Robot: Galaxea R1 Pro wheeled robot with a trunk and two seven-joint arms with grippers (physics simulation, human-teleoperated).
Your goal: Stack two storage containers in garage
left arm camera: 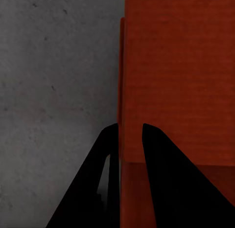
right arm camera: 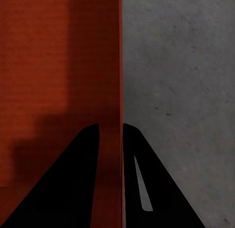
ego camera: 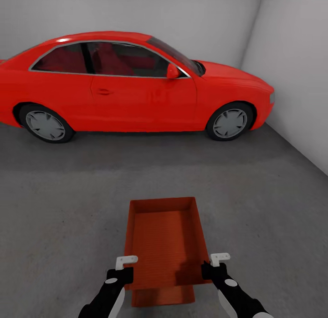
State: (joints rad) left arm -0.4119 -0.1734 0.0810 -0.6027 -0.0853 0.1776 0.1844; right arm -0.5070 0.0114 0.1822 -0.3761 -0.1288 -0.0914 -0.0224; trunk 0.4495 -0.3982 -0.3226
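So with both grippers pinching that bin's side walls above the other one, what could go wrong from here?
1. The upper container sits farther forward than the lower container, whose near end sticks out beneath; released like this, the stack may end up offset.
2. The left gripper and right gripper each clamp only a thin wall edge; uneven release could tilt the bin.
3. Pushing farther forward narrows the open floor before the red car.

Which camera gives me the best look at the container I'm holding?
The head view: it shows the whole upper container between the left gripper and right gripper, with a second container beneath. Each wrist view shows just one side wall between its fingers, floor beside it.
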